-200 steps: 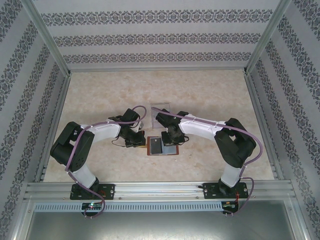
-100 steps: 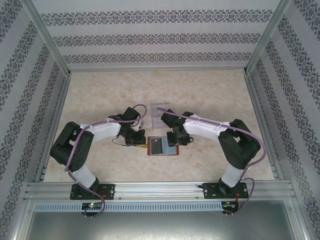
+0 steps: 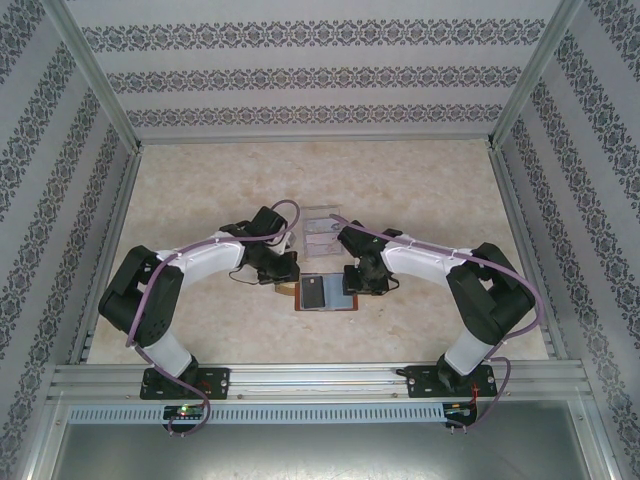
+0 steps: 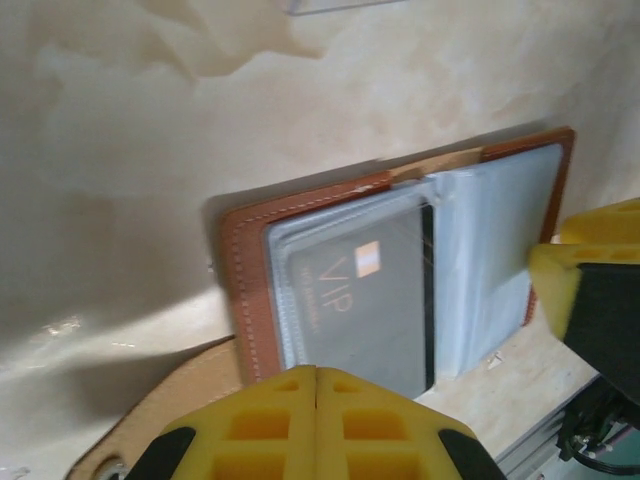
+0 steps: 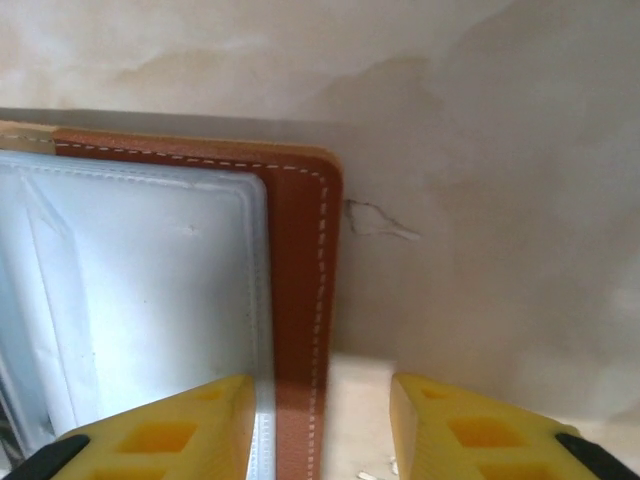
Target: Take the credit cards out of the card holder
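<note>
Open wallet (image 3: pixel 324 293) lay on table (image 3: pixel 420 190). Its clear sleeve (image 4: pixel 480 260) held black card (image 4: pixel 365 300); none out yet. Left gripper (image 4: pixel 315 400) pinched closed, empty. Right gripper (image 5: pixel 322 400) spread, straddling wallet's edge.

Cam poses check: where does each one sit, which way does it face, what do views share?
Top external: above and behind the bases, looking down at the table; both arms show, left claw and right claw flanking the card holder.
Left wrist: looking down past its shut claw at the black card in the card holder; the right claw's finger at right.
Right wrist: looking down between its open fingers at the card holder's leather edge.
Shared: all three see the card holder.
</note>
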